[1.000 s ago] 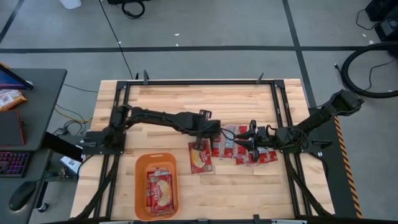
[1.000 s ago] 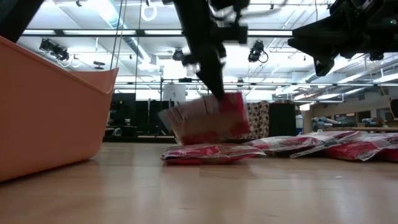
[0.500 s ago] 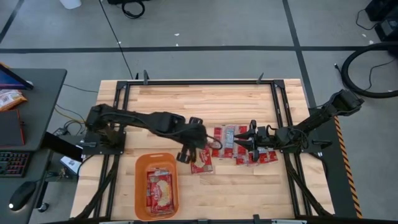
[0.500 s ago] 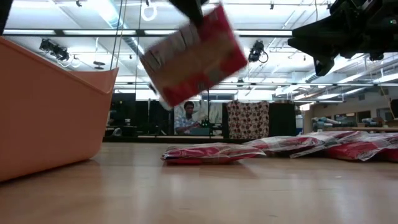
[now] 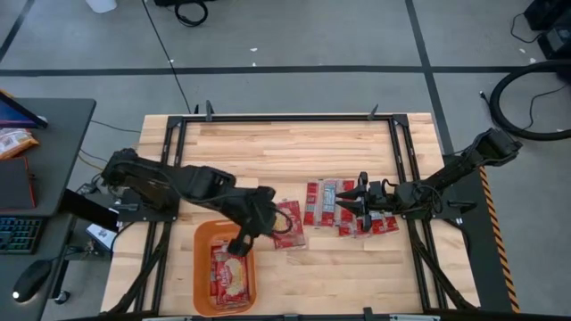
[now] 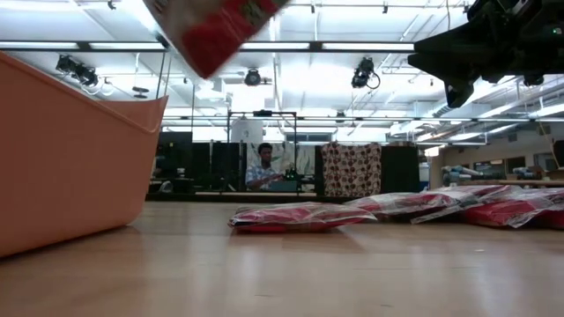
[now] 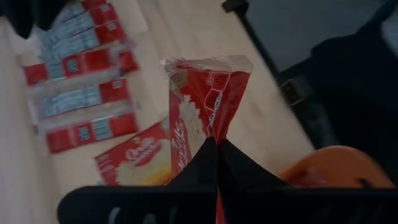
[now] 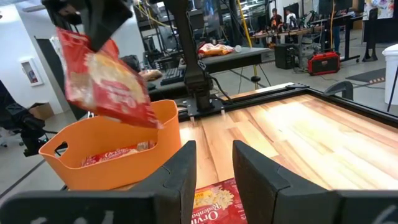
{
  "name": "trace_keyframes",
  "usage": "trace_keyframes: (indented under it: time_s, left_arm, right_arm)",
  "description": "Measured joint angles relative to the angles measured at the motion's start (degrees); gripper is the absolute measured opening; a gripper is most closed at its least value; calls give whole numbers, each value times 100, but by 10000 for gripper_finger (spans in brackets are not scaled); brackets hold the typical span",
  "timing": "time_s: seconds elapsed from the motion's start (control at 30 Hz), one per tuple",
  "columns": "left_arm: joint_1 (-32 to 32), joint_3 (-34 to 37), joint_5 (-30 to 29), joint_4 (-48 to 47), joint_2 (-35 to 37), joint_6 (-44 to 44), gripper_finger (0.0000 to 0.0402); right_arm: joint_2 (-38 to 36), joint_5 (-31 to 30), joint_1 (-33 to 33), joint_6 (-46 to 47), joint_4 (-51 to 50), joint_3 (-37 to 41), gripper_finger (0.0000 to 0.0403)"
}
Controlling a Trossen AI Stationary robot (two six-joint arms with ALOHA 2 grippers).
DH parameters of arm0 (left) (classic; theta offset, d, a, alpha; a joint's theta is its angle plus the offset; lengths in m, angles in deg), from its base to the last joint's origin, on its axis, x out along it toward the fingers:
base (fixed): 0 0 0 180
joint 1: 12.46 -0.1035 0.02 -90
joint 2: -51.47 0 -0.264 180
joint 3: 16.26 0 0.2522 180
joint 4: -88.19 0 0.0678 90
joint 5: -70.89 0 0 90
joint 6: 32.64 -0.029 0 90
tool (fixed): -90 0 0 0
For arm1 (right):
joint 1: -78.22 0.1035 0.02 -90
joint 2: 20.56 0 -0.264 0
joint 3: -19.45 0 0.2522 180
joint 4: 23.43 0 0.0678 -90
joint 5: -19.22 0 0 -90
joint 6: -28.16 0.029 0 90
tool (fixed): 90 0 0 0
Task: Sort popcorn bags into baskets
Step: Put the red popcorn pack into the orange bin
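Left gripper [image 5: 243,242]: above the near-pile edge of the orange basket [image 5: 202,267], fingers [image 7: 217,163] pinched together on one corner of a popcorn bag [image 7: 202,106]. Bag dangling tilted, clear of the table.

Right gripper [image 5: 360,201]: over the far end of the pile, waiting, fingers [image 8: 252,171] spread apart with nothing between them.

Basket contents: at least one wide bag [image 5: 228,273] lying flat inside.

Pile: remaining bags [image 5: 343,209] laid in a loose overlapping row on the table [image 5: 294,143], between the two grippers; one wide bag [image 5: 287,223] lying apart from the row, just beside the basket.

Risks, as judged:
- Corner-only grip, likely weak; possible slip before release, with bag landing on the rim or back on the table.
- Release too near the rim; bag could drape over the wall instead of dropping flat.
- Swinging bag could catch the basket wall and nudge the light tray.

View differences:
- High view: whole layout, basket contents, gripper position over the basket; held bag mostly masked by the arm.
- Left wrist view: pinch point on the bag corner, printed face of the bag, row of narrow grey-panelled bags beyond.
- Low view: bag's height above the basket wall [image 6: 70,158]; only its lower corner in frame, grip not visible.
- Right wrist view: bag hanging over the basket, bags inside it; own fingers clearly parted.
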Motion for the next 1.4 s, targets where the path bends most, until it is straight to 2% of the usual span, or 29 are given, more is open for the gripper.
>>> trace_keyframes:
  time_s: [0.43,0.53,0.7,0.87,1.1,1.4]
  left_arm:
    - [887,173,46,-720,114,1146,3]
    - [1147,216,-292,-897,111,1297,3]
    - [1613,227,-1270,-1201,95,1299,3]
    - [1961,228,-1888,-1454,93,1507,4]
    - [2393,228,-2595,-1486,64,1789,4]
    - [2689,233,-3093,-1435,-296,1900,4]
  right_arm:
    - [0,-2,-1,1,0,0,110]
    - [0,-2,0,2,0,0,110]
    - [0,-2,-1,42,0,0,110]
    - [0,-3,-2,44,4,0,110]
    - [0,-4,0,44,4,0,110]
    - [0,-2,-1,48,20,0,110]
